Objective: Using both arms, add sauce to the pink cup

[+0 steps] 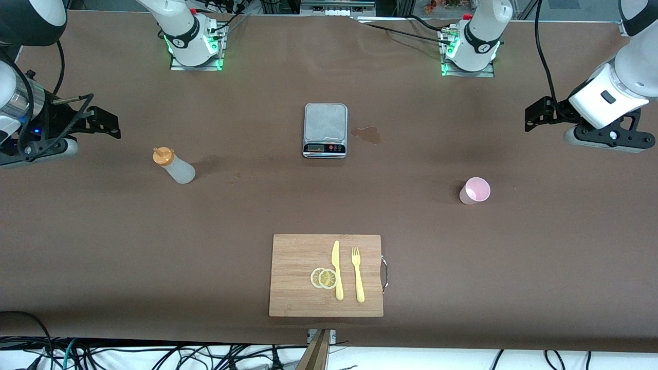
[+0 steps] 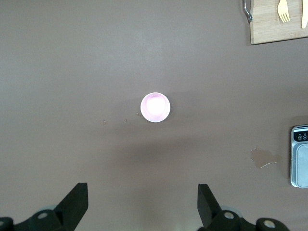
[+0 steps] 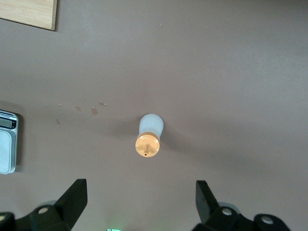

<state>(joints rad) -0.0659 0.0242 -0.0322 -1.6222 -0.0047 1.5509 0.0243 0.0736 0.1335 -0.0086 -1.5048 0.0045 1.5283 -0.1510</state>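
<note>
We observe the translucent whitish plastic squeeze bottle with orange nozzle cap (image 1: 174,165) upright toward the right arm's end of the bench. The pale pink tapered cup (image 1: 474,190) stands upright, empty, toward the left arm's end.

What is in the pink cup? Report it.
Empty: the left wrist view looks straight down into the upright pink cup and shows only its clean, pale pink bottom.

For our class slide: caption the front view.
Sauce bottle and pink cup stand apart; both arms wait, fingers open.
</note>
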